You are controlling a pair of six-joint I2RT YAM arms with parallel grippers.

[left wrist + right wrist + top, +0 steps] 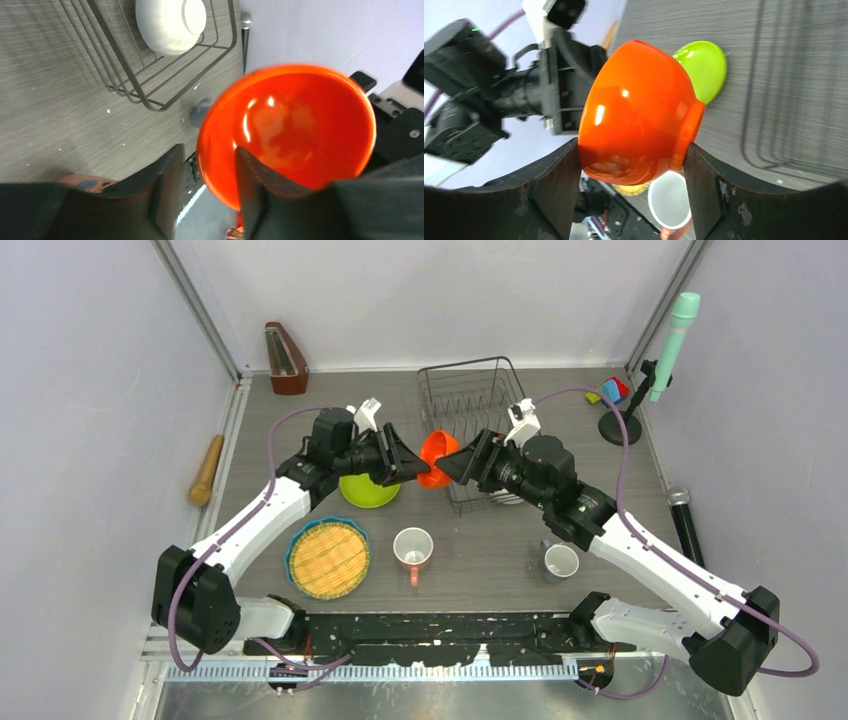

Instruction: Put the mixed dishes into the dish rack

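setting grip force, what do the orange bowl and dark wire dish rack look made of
The orange bowl looks like glazed ceramic or hard plastic: smooth, with sharp glossy highlights. The dark wire dish rack looks like thin metal rod, probably coated: dull dark sheen.

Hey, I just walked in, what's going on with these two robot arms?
The left gripper and right gripper meet at the orange bowl, held up off the table beside the dish rack; it looks like a handover. The right jaws bracket the bowl's body and foot, seemingly touching. The left jaws straddle its rim with a gap showing. A white bowl lies in the rack. The lime-green plate, blue-rimmed plate, pink mug and grey mug sit on the table.
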